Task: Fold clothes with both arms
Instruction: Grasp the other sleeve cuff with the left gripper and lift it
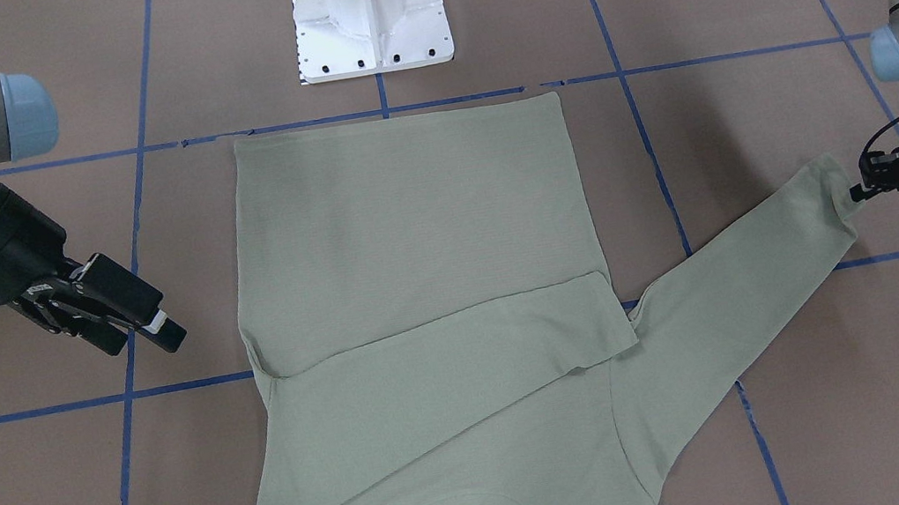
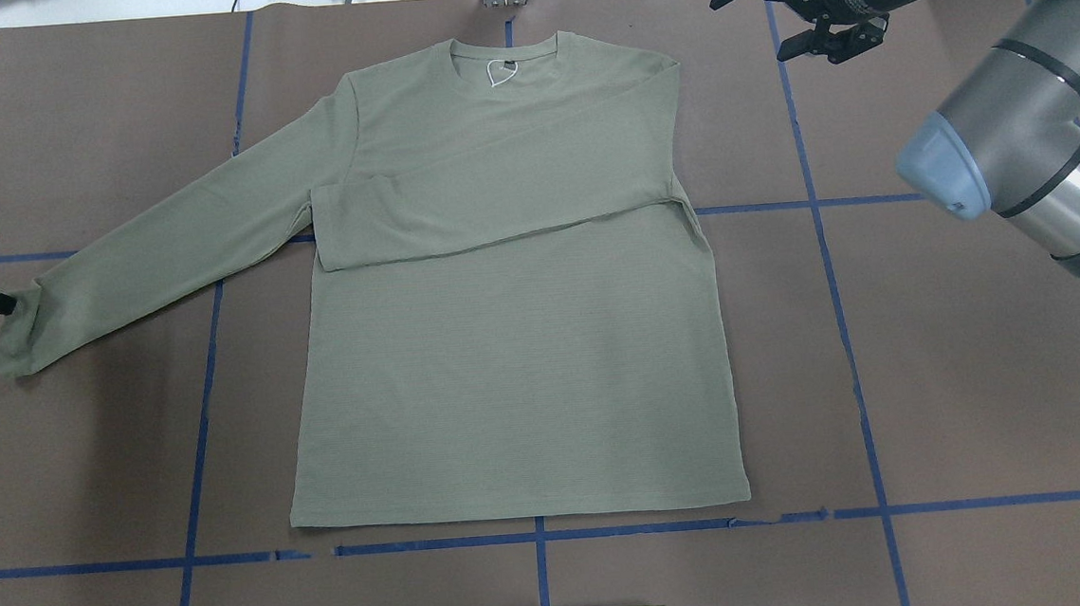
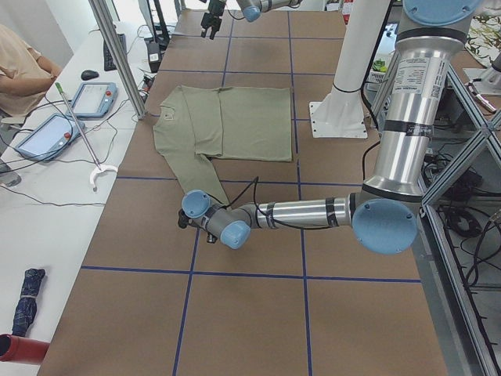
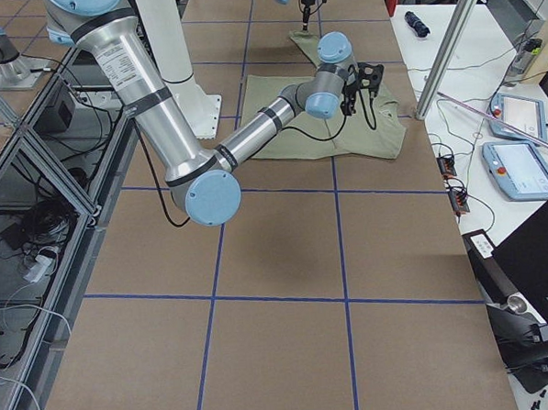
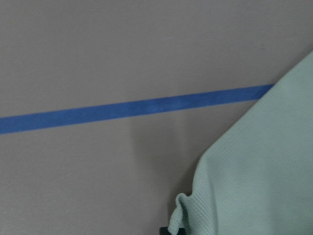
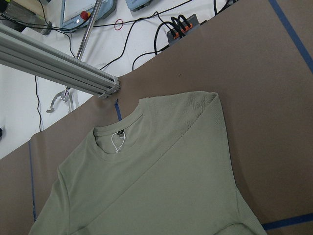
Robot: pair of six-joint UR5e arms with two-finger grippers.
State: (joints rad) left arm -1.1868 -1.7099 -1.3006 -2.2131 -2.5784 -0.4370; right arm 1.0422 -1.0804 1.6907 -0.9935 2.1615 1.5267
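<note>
The pale green shirt (image 2: 513,324) lies flat and face up, its collar (image 2: 504,63) at the far edge. One sleeve (image 2: 495,206) is folded across the chest. The other sleeve (image 2: 165,244) stretches out toward the table's left side. My left gripper (image 2: 0,303) is low at that sleeve's cuff (image 1: 835,181) and shut on it; the left wrist view shows the cuff fabric (image 5: 183,215) bunched at a fingertip. My right gripper (image 2: 753,22) hovers open beyond the folded shoulder, holding nothing. In the right wrist view, the collar (image 6: 117,134) and shoulder show below.
The white pedestal base (image 1: 369,10) stands at the robot's edge of the table, just behind the shirt's hem. Blue tape lines (image 2: 537,536) grid the brown surface. A side table with pendants (image 3: 47,133), cables and a seated person (image 3: 19,63) runs along the far side.
</note>
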